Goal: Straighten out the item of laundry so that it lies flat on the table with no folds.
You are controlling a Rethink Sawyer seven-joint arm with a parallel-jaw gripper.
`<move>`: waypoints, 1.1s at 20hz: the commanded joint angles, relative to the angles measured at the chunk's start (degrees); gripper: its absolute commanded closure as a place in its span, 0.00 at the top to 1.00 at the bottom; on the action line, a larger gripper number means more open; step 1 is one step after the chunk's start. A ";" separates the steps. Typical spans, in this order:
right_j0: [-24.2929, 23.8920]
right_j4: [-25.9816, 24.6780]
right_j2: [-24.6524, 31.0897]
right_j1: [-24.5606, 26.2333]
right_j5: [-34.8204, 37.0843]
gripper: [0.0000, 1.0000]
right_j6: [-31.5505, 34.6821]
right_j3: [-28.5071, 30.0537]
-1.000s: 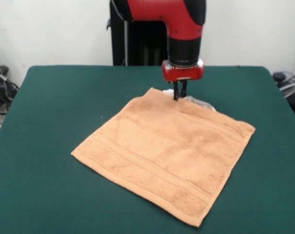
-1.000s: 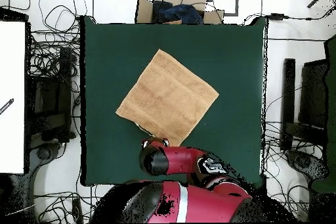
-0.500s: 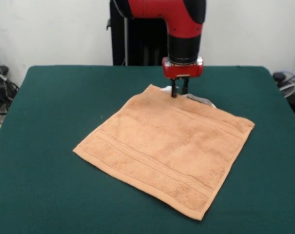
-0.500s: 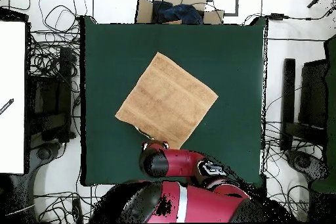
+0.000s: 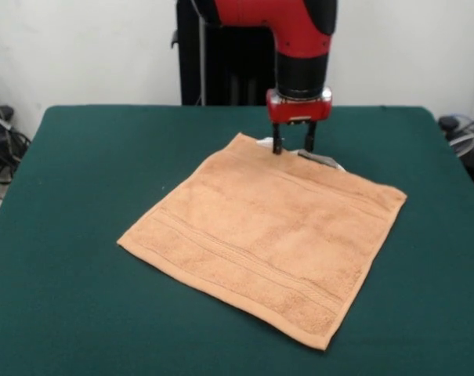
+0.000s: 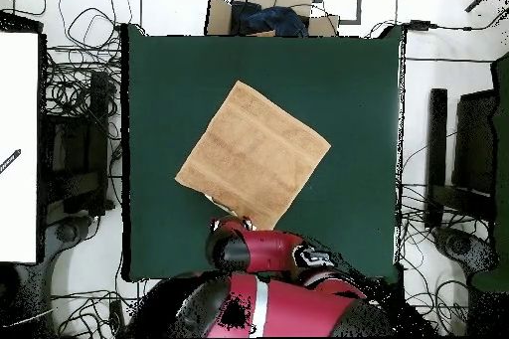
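Since a second ago, the black two-fingered gripper [image 5: 291,146] has been spread apart and shifted slightly at the far edge of the small square orange-tan terry towel [image 5: 264,235] — nothing is held now. This towel is spread flat on the dark green cloth-topped table [image 5: 80,172], its white tag [image 5: 323,161] beside the gripper. Release appears under way; next, a clean upward withdrawal is called for — without snagging the edge.
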 commanded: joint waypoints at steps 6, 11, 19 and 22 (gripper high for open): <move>1.21 4.17 -0.69 -4.35 3.39 1.00 11.63 1.83; 0.96 4.63 -0.99 -8.09 6.84 1.00 10.78 2.94; 0.71 5.94 -1.27 -10.27 8.03 1.00 11.49 3.96; 0.55 6.16 -1.25 -9.93 8.64 1.00 11.00 3.28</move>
